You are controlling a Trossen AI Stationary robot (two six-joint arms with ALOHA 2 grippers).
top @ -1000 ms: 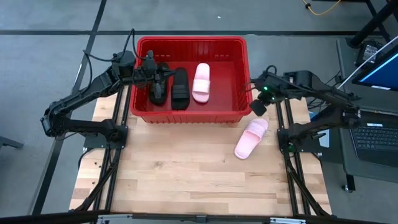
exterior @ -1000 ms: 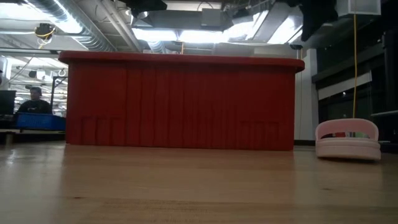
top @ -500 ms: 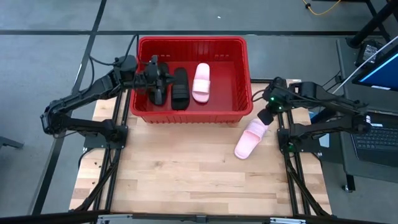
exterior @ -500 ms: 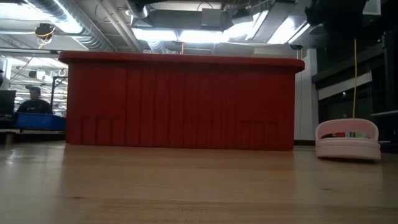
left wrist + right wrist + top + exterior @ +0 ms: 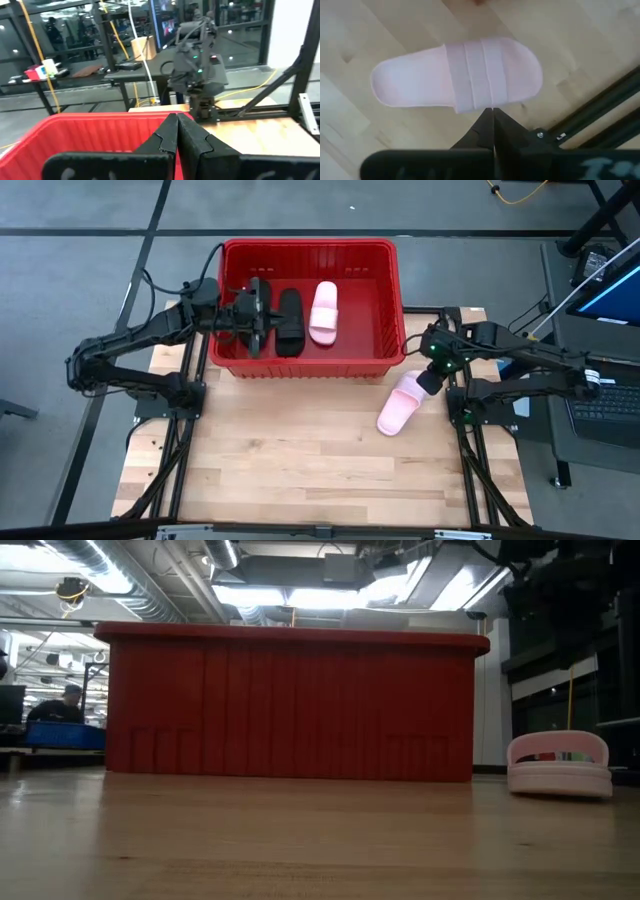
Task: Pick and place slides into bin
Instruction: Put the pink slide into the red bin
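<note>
Right pincer (image 5: pixel 428 380) hovers clenched and empty over the last pink slide (image 5: pixel 403 402) beside the bin (image 5: pixel 392 280): light, soft foam, likely best grabbed by its strap.

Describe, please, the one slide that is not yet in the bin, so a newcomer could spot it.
Find the red bin on the wooden table. Just outside its near right corner lies a pale pink slide, flat on the wood under the right gripper; the other three sit inside the bin.

Pale wooden table (image 5: pixel 300 470), laptop (image 5: pixel 605 398) beside it, seated person (image 5: pixel 60 705) beyond
</note>
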